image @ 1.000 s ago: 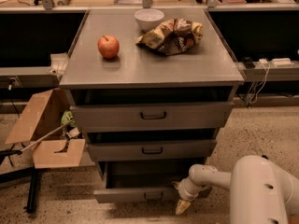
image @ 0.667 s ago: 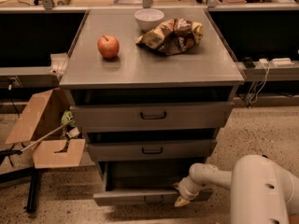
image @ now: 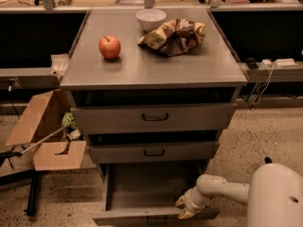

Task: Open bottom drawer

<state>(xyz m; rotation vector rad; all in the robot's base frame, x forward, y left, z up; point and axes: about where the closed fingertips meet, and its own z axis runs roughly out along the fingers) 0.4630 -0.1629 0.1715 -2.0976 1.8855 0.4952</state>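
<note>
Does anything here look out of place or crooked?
Only the cardboard box beside the cabinet: its flaps are splayed open untidily. The bottom drawer stands pulled out, with the gripper at its front edge, which fits the task.

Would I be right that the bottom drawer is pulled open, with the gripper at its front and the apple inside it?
Not quite: the camera view shows the apple on the cabinet top, not inside. The bottom drawer is pulled open, with the gripper at its front.

Cabinet top (image: 156, 67), apple (image: 110, 47), bowl (image: 151, 19), snack bag (image: 174, 36); jaws at bottom drawer (image: 142, 186)
</note>
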